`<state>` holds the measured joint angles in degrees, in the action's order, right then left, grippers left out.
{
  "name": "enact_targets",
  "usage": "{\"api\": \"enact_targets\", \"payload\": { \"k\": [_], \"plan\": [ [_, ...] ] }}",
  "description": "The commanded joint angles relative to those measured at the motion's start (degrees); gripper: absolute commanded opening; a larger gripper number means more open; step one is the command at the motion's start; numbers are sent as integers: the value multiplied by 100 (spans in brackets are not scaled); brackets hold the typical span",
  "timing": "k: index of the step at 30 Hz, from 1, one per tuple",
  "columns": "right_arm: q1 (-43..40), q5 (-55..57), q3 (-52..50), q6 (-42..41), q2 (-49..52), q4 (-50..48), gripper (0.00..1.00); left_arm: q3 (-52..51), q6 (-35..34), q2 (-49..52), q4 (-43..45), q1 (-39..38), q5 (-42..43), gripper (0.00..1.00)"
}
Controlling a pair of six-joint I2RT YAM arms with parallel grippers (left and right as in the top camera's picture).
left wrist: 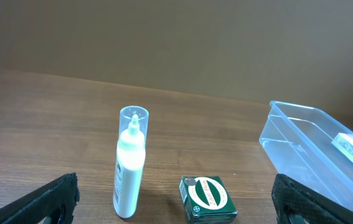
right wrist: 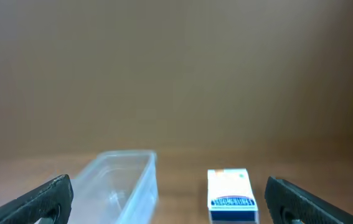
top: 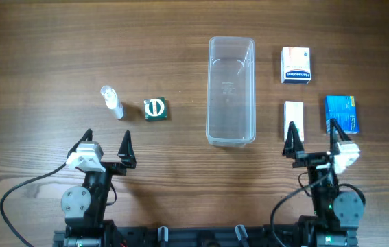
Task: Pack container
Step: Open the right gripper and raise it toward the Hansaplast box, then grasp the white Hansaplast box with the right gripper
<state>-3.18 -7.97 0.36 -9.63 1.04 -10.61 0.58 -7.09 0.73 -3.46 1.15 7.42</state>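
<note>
Closest to the robot, both arms sit at the near edge of the tabletop. The left jaws are spread wide with nothing between them, and it's the same for the right jaws, wide open and holding nothing. From overhead, one tip of the right jaws overlaps the near end of a slim white box (top: 293, 120). I can't tell if it's actually touching. Just right of that is a blue box (top: 342, 113).

A bit further out on the left side there's a small green box (top: 156, 109) with a round white logo on top. A small clear bottle (top: 112, 101) stands upright just left of it, close but apart.

The container (top: 230, 103) is a long, narrow, clear plastic tub with rounded corners and a slightly raised rim, and it looks empty. It sits about mid-tabletop, a touch right of centre, with its long side running away from the robot. The green box is off to its left and the white and blue boxes to its right, none of them touching it. The left wrist view catches its corner (left wrist: 313, 149) on the right, and the right wrist view has it (right wrist: 123, 186) on the left.

Furthest out, right of the container's far end, is a white box with orange and blue print (top: 296, 65).

Count: one container, one bottle, four small boxes (one green, one blue, two white), two arms.
</note>
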Motion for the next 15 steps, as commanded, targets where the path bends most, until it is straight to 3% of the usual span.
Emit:
{"api": "enact_targets", "payload": {
  "k": [1, 4, 8, 12, 15],
  "plan": [
    [11, -70, -7, -481, -24, -579, 100, -26, 87, -31, -24, 42, 22, 100],
    [13, -315, -7, -1106, -24, -1217, 100, -26, 87, -31, -24, 42, 24, 100],
    [11, -697, 66, -1108, -24, -2052, 100, -26, 87, -31, -24, 42, 22, 100],
    [11, -680, 789, -44, 382, -2076, 100, -26, 87, -31, -24, 42, 24, 100],
    [11, -719, 1858, 496, 1425, -1515, 100, -26, 87, -31, -24, 42, 22, 100]
  ]
}}
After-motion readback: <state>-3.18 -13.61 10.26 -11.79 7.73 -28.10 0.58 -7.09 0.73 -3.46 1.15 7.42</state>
